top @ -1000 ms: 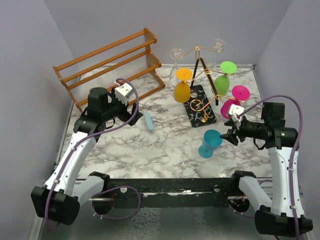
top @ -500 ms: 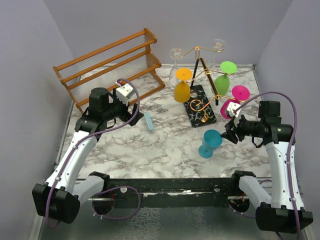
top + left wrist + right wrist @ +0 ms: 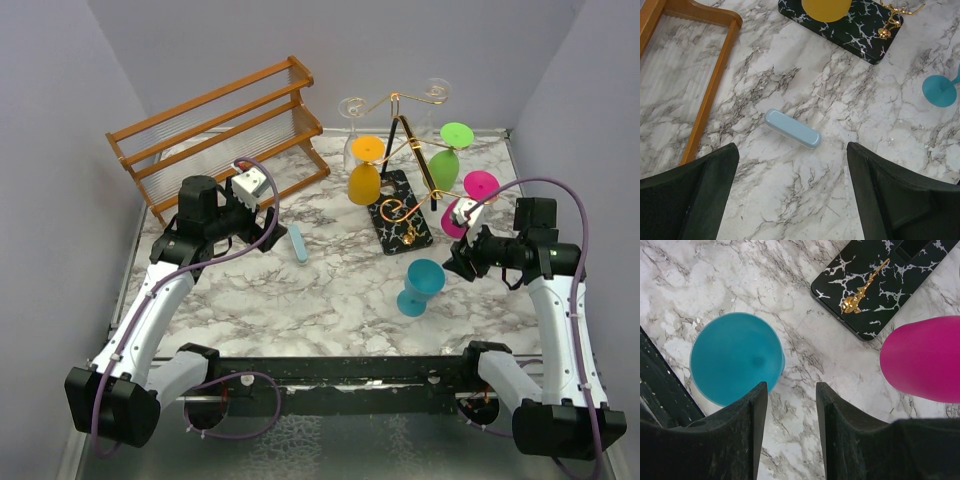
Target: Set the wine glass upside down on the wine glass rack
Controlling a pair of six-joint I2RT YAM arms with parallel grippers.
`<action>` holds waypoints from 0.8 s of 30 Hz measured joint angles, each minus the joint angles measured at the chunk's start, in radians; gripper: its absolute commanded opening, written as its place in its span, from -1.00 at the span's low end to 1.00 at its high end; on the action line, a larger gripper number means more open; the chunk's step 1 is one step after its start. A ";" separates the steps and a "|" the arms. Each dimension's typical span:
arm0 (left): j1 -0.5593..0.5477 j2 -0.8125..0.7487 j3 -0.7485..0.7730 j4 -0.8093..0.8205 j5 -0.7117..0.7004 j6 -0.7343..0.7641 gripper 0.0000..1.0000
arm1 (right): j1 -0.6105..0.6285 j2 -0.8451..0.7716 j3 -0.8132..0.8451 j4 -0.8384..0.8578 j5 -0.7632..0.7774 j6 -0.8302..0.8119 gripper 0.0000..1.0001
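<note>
Wine glass: a teal, stemmed plastic wine glass (image 3: 420, 287) stands upright, mouth up, on the white, grey-veined marble table (image 3: 330, 290), at 5 o'clock from the rack's base and clear of it.
Rack: the stand of curly gold wire arms on a slanted black post (image 3: 412, 150) carries an orange glass (image 3: 364, 182), a green glass (image 3: 445, 160) and a pink glass (image 3: 925, 360), all hung bowl down.
Right gripper (image 3: 791, 387): jaws parted and empty, just beside the teal bowl at its 3 o'clock.
Left gripper (image 3: 792, 150): spread wide, holding nothing, above a pale blue rounded bar (image 3: 792, 129).
Wooden rack: a brown slatted shelf (image 3: 220, 130) sits at the table's 11 o'clock.
</note>
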 measured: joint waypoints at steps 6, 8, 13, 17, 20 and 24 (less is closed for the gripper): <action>0.000 0.001 0.000 0.003 0.001 0.000 0.83 | 0.015 0.011 -0.008 0.007 0.003 0.003 -0.18; 0.000 0.002 0.000 0.005 0.001 0.000 0.83 | 0.024 0.016 -0.018 0.012 0.006 0.006 -0.18; 0.000 0.006 0.000 0.006 0.001 0.001 0.83 | 0.053 0.022 -0.029 0.018 0.012 0.010 -0.19; 0.000 0.013 0.000 0.006 0.001 0.006 0.83 | 0.105 0.035 -0.030 0.035 0.031 0.027 -0.22; 0.000 0.018 0.000 0.006 0.001 0.009 0.83 | 0.179 0.043 -0.050 0.066 0.080 0.063 -0.25; 0.000 0.019 0.000 0.006 0.001 0.012 0.83 | 0.273 0.048 -0.073 0.098 0.156 0.113 -0.28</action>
